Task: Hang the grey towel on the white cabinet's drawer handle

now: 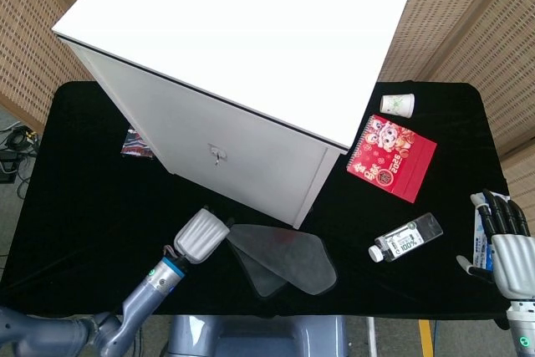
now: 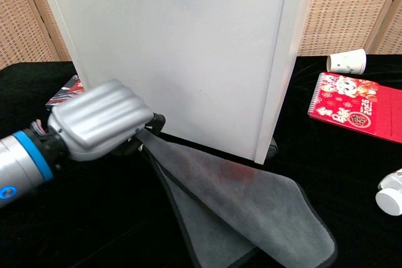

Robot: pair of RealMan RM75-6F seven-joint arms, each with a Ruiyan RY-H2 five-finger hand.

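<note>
— Where is the grey towel (image 1: 282, 258) sitting right now?

— It is lying near the front edge of the black counter (image 1: 75, 206), at about six o'clock from the white cabinet (image 1: 242, 48). One corner is being lifted off the cloth — the left hand (image 1: 199, 237) is clamping that corner, fingers curled tight around it. In the chest view the same left hand (image 2: 100, 119) is holding the corner up in front of the cabinet's face while the rest of the towel (image 2: 245, 218) is trailing down and spreading flat on the counter.

— And the drawer handle (image 1: 216, 155)?

— It is showing as a small metal piece on the cabinet front, at roughly twelve o'clock from the left hand and well apart from the towel.

— What is the other hand doing?

— The right hand (image 1: 506, 244) is resting at the far four o'clock corner of the counter, fingers apart and gripping nothing.

— Anything else lying about?

— A red notebook (image 1: 391, 157) is lying at three o'clock from the cabinet, with a paper cup (image 1: 398, 104) on its side just beyond it. A small clear bottle (image 1: 405, 237) is lying between the notebook and the right hand. A small book (image 1: 136, 145) is peeking out at the cabinet's nine o'clock side.
</note>
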